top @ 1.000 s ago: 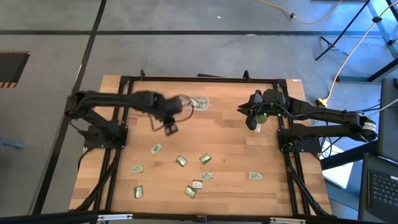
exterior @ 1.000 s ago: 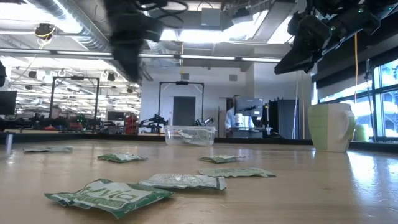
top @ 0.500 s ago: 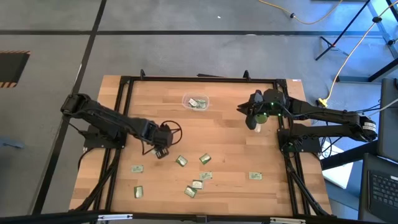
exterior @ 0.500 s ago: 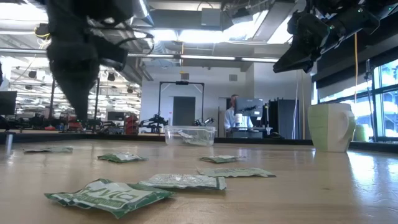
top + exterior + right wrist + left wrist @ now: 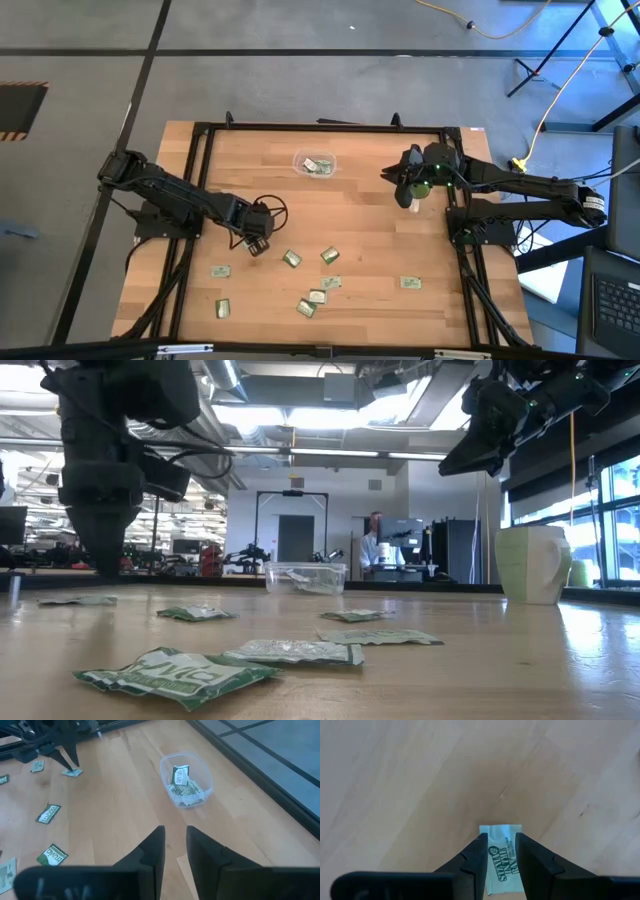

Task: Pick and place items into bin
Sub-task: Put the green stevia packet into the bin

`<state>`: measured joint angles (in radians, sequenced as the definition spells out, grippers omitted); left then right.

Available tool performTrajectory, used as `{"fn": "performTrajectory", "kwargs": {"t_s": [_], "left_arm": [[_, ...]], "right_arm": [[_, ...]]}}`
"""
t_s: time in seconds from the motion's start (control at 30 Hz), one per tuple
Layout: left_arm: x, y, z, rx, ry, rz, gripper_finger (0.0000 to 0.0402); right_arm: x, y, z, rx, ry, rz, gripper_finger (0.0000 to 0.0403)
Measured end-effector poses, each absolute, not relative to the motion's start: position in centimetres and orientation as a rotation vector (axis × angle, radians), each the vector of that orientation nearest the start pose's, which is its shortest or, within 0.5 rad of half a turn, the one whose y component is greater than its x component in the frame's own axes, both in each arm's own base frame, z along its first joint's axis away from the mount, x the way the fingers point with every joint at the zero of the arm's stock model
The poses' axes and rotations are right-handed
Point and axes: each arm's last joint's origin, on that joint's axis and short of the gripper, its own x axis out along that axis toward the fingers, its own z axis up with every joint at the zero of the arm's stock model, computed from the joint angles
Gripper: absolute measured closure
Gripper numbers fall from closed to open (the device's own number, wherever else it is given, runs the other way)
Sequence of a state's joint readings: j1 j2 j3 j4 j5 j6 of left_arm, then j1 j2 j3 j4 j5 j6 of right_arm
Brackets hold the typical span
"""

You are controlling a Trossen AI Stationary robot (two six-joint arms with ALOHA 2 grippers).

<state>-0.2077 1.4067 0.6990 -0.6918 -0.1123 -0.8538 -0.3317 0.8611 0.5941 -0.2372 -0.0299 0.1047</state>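
Straddling a "STEVIA"-printed packet w/ parted fingers: left end effector.

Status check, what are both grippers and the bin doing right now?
Left gripper down at the table, fingers straddling a packet. Right gripper waiting up high. Bin holds a few packets. Nothing blocking.

high: top-down | low: table-level | wrists: fwd, close | shared: bin
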Motion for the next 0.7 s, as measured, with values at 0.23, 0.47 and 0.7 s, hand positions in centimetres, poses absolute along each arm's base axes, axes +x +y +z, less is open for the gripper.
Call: {"fn": "performTrajectory", "kwargs": {"t_s": [0.23,0.47,0.7], "left_arm": [[20.8,-4.1,14.6,-0.552,1.315,0.546,0.0311],[21.0,-4.2,14.1,-0.539,1.340,0.536,0.0330],[21.4,-4.3,13.0,-0.538,1.400,0.540,0.0347]], "right_arm": [[17.5,-5.9,25.1,0.192,0.480,-0.322,0.0320],[17.5,-5.9,25.0,0.192,0.481,-0.321,0.0320],[17.5,-5.9,25.0,0.192,0.481,-0.322,0.0320]]}}
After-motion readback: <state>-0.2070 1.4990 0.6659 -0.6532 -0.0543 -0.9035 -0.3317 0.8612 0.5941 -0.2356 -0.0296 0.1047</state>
